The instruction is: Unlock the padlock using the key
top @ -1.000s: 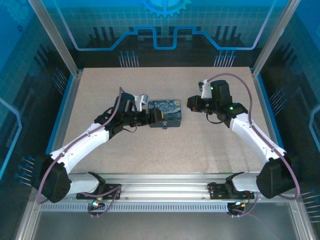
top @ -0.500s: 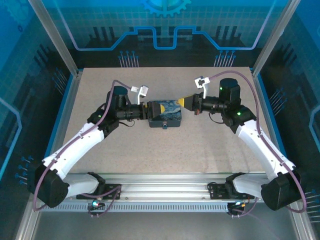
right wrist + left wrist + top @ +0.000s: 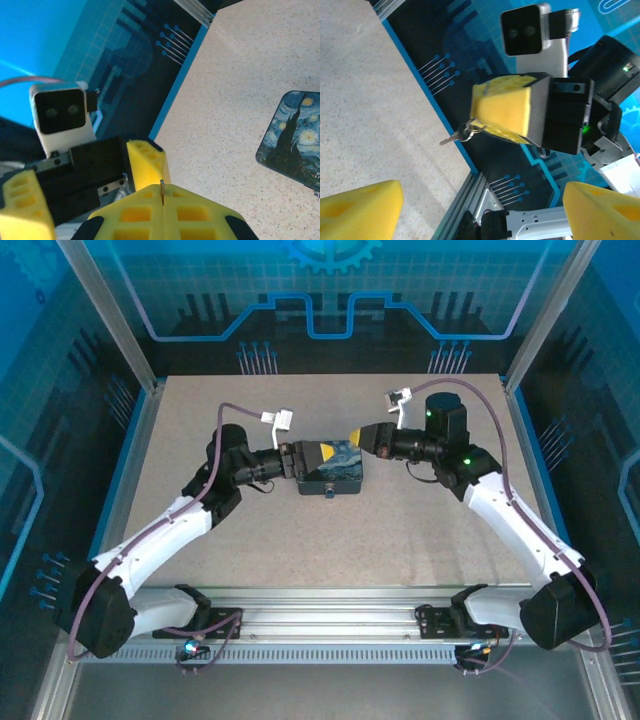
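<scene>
L fingers [image 3: 365,210] just spread wide again, empty, now facing R fingers [image 3: 502,112] above tin [image 3: 338,468]. R clamped tight on key [image 3: 451,139] ring, key dangling. Padlock [image 3: 330,491] prob at tin's 6 o'clock edge. Looks like key handover/regrasp next.

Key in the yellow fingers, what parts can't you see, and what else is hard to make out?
Key: left wrist view, its gripped end hides between the right gripper's shut pads.
Padlock: top view, too small to tell locked from open.
Tin: right wrist view, cut off by the right edge.
</scene>
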`<state>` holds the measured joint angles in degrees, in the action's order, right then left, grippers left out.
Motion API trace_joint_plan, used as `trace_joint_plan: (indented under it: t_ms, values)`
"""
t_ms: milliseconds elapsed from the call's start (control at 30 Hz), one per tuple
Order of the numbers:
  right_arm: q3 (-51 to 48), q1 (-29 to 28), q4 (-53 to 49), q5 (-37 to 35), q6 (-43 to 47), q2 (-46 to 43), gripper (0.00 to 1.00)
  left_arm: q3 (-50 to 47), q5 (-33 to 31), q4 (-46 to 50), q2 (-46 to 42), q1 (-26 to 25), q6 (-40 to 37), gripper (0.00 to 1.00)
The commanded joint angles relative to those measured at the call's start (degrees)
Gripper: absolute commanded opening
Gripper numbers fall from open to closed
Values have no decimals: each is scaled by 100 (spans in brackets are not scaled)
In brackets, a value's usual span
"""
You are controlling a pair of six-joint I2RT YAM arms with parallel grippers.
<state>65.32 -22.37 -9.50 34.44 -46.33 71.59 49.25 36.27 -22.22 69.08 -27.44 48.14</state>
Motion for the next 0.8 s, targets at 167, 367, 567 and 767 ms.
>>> trace_joint_plan:
  t_ms: [167,367,567,767]
  values:
    - [-317,-339,964,-422,-2196,-40,4,-52,-203,-1137,48,-316,-449,87]
    - [-468,-515,1372,-688,-2808,-149,5,-30,-217,-1348,180,-455,-463,78]
    - [-425,-575,1380,-771,-2946,-351,5,-46,-365,-1178,185,-461,-590,76]
    - [-405,-606,1230,-781,-2966,-501,5,-73,-615,-1133,178,-464,-699,84]
